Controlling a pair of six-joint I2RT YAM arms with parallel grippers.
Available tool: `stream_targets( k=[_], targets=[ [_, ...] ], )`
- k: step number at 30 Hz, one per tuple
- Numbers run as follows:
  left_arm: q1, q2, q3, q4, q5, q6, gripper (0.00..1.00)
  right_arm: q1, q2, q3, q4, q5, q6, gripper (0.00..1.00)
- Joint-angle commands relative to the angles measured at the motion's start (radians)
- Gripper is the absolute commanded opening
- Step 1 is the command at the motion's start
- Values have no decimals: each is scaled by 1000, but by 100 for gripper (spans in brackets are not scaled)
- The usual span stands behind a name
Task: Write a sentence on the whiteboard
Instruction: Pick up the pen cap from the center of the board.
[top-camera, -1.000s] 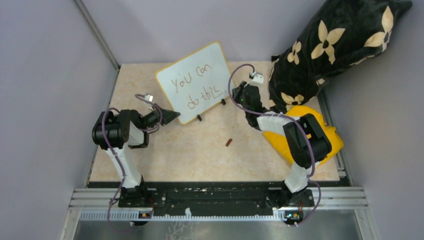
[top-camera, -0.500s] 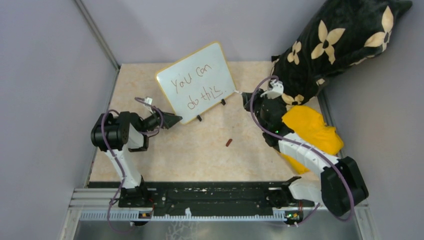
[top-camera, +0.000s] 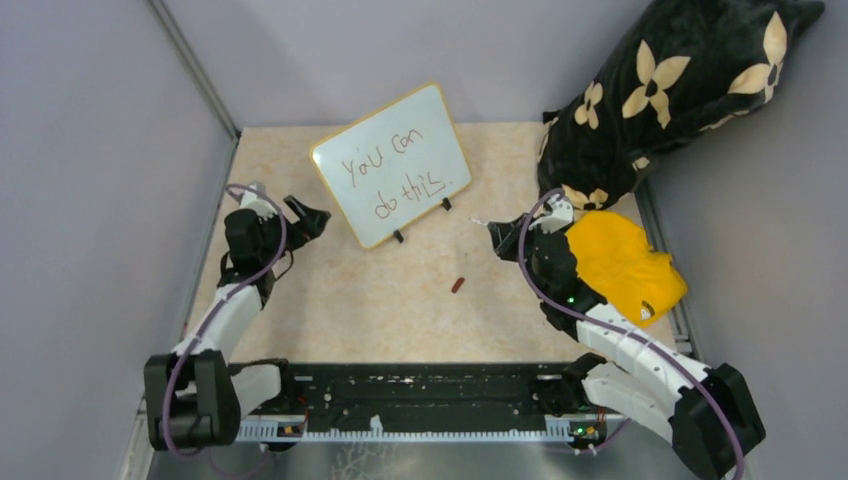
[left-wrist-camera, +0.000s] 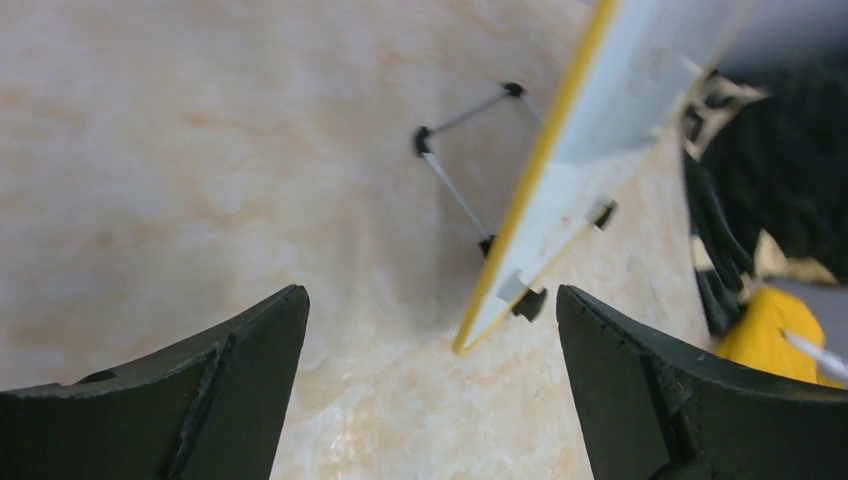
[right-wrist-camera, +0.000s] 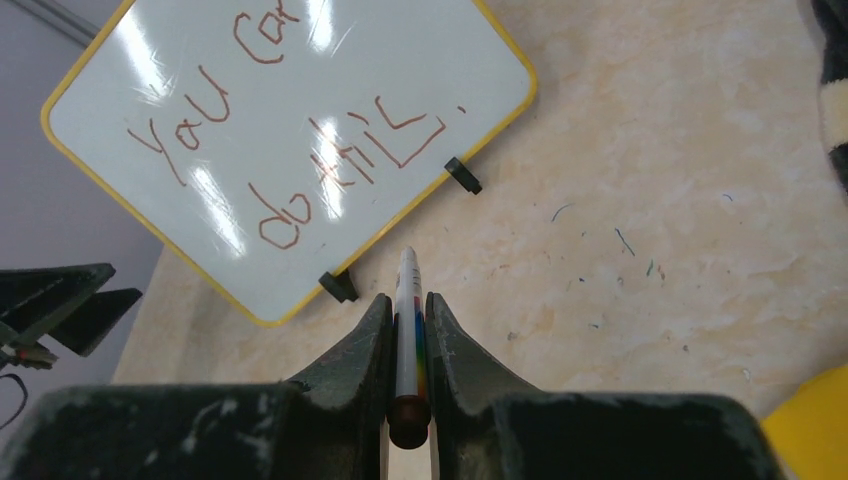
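Observation:
The whiteboard (top-camera: 392, 165) stands tilted on black feet at the back of the table, yellow-framed. The sentence (top-camera: 390, 172) "you can do this" is written on it in two lines, and reads reddish-brown (right-wrist-camera: 300, 170) in the right wrist view. My left gripper (top-camera: 307, 217) hangs open left of the board's lower left corner, apart from it. In the left wrist view its jaws (left-wrist-camera: 430, 300) are wide apart, with the board's edge (left-wrist-camera: 610, 110) beyond them. My right gripper (top-camera: 497, 238) is shut on a white marker (right-wrist-camera: 407, 275), tip pointing at the board's lower edge, a short way off.
A small reddish-brown cap (top-camera: 458, 285) lies on the table in front of the board. A black pillow with cream flowers (top-camera: 680, 90) fills the back right, a yellow cloth (top-camera: 625, 265) lies beneath my right arm. Grey walls close in the left side and the back.
My left gripper has opened and drawn back left from the board's corner. My right arm has pulled away from the board's right edge toward the near right, still holding the marker.

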Motion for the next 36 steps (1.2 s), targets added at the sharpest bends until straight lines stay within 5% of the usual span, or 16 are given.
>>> stream_targets(
  k=[1, 9, 16, 22, 28, 31, 34, 36],
  targets=[
    [-4, -129, 151, -727, -430, -48, 99, 12, -106, -19, -27, -1, 4, 0],
    [-54, -383, 270, -955, -289, 112, 99, 12, -219, 19, -286, 46, 4, 0],
    [-162, -394, 320, -1010, -176, 168, 99, 12, -321, 10, -404, 119, -24, 0],
    [-450, -285, 443, -987, -279, 198, 99, 12, -352, 46, -463, 146, -75, 0],
    [-831, -104, 579, -990, -626, 177, 99, 11, -348, 71, -508, 161, -108, 0],
    [-840, -100, 540, -875, -700, 185, 99, 12, -350, 69, -535, 175, -108, 0],
    [-840, -155, 381, -571, -806, 172, 99, 11, -365, 56, -554, 183, -109, 0],
    [-840, -206, 305, -438, -728, 187, 99, 12, -376, 49, -562, 189, -112, 0]
  ],
)
